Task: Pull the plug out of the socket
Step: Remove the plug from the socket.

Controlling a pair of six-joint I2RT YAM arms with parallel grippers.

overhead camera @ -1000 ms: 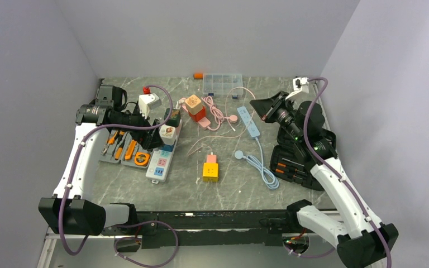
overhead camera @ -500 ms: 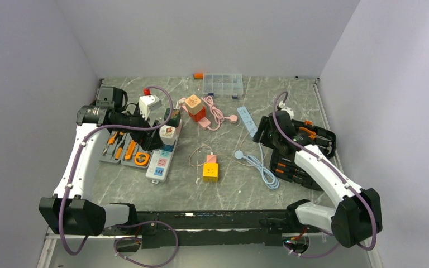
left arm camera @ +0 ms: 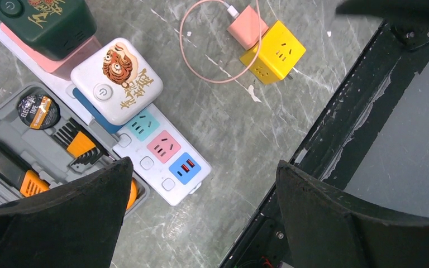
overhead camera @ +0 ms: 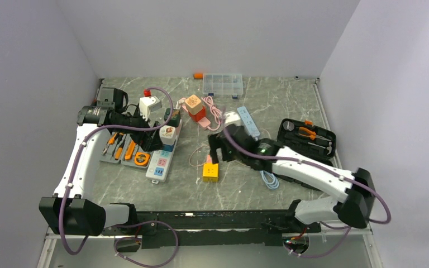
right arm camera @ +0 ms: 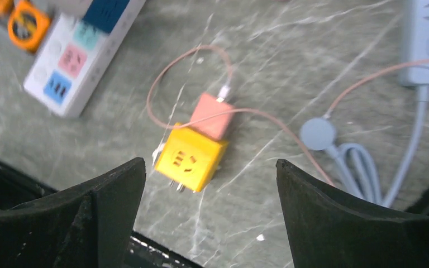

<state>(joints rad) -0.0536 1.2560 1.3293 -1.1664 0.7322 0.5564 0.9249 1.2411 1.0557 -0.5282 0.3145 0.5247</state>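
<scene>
Grey marbled table point(overhead camera: 290, 100) carrying power strips, tools and cables.
The long white socket point(overhead camera: 160, 163) lies left of centre, just beside a grey tool tray point(overhead camera: 124, 151). A yellow cube adapter point(overhead camera: 210, 172) sits near the middle. To its right are a pale blue power strip point(overhead camera: 247, 117) and its looped cord point(overhead camera: 268, 178). An open black tool case point(overhead camera: 307, 135) lies near the right edge, and a clear compartment box point(overhead camera: 222, 84) by the far wall.

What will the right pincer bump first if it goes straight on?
Most likely the yellow cube with the pink plug on it; it lies centred between the right pincer's open fingers. How far off is unclear.
</scene>
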